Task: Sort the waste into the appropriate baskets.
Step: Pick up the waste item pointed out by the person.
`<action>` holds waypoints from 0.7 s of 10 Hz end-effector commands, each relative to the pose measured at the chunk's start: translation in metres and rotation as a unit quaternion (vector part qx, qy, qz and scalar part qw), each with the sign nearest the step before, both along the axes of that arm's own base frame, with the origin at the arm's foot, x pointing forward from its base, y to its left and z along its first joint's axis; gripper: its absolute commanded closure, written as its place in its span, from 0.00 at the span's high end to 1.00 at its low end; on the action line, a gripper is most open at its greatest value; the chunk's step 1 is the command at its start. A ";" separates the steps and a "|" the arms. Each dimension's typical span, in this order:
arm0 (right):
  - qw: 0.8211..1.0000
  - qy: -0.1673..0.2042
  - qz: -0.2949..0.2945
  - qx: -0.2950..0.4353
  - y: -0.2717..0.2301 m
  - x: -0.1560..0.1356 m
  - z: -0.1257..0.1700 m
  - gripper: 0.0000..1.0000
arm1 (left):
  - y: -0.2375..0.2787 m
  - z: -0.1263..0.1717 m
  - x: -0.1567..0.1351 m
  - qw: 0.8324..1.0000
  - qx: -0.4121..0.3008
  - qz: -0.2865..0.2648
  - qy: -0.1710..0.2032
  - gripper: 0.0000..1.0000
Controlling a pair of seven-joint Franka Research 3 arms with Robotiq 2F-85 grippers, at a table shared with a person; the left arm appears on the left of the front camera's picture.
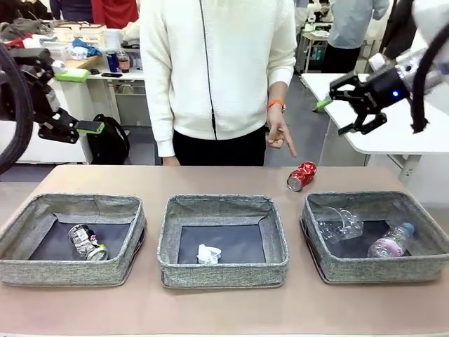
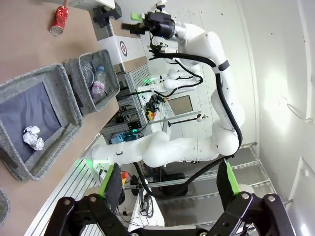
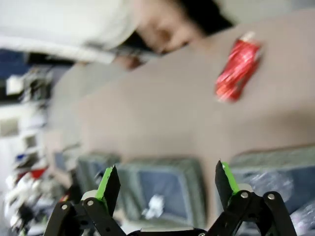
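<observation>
A crushed red can (image 1: 302, 175) (image 2: 59, 19) (image 3: 238, 71) lies on the table behind the right basket (image 1: 330, 270), which holds a clear cup (image 1: 339, 225) and a pink-labelled bottle (image 1: 391, 241) (image 2: 99, 81). The left basket (image 1: 70, 270) contains a dark can (image 1: 88, 242). A crumpled paper ball (image 1: 208, 254) (image 2: 33, 136) (image 3: 155, 204) rests in the middle basket (image 1: 224, 272). My left gripper (image 1: 81, 100) (image 2: 167, 182) hangs open high at the far left. Open too, my right gripper (image 1: 335, 116) (image 3: 167, 184) hovers high above and right of the red can.
A person in a white sweater stands at the table's far edge, one hand (image 1: 280, 137) pointing down toward the red can. A white side table (image 1: 393, 140) stands to the back right. Bare tabletop lies in front of and between the baskets.
</observation>
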State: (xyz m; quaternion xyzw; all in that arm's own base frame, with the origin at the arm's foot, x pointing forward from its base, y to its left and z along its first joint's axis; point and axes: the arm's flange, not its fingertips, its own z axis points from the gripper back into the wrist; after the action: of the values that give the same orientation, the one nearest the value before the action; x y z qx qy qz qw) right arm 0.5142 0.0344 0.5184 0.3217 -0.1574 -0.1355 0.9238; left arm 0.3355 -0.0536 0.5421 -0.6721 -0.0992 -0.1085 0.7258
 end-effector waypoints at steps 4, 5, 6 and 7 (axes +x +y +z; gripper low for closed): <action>0.991 0.006 -0.081 -0.105 -0.005 0.024 -0.014 1.00 | -0.002 0.002 -0.001 1.000 -0.014 0.000 0.001 1.00; 0.980 0.058 -0.098 -0.166 0.001 0.017 -0.016 1.00 | -0.002 0.002 -0.001 1.000 -0.014 0.000 0.001 1.00; 0.970 0.115 -0.095 -0.192 0.005 0.029 -0.027 1.00 | -0.002 0.002 -0.001 1.000 -0.014 0.000 0.001 1.00; 0.967 0.162 -0.078 -0.182 0.007 0.041 -0.035 1.00 | -0.002 0.002 -0.001 1.000 -0.014 0.000 0.001 1.00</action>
State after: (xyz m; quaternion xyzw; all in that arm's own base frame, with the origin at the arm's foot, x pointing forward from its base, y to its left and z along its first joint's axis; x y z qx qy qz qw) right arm 0.5351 0.0308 0.4771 0.1260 -0.1140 -0.2168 0.9613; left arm 0.3354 -0.0534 0.5422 -0.6722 -0.0993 -0.1085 0.7256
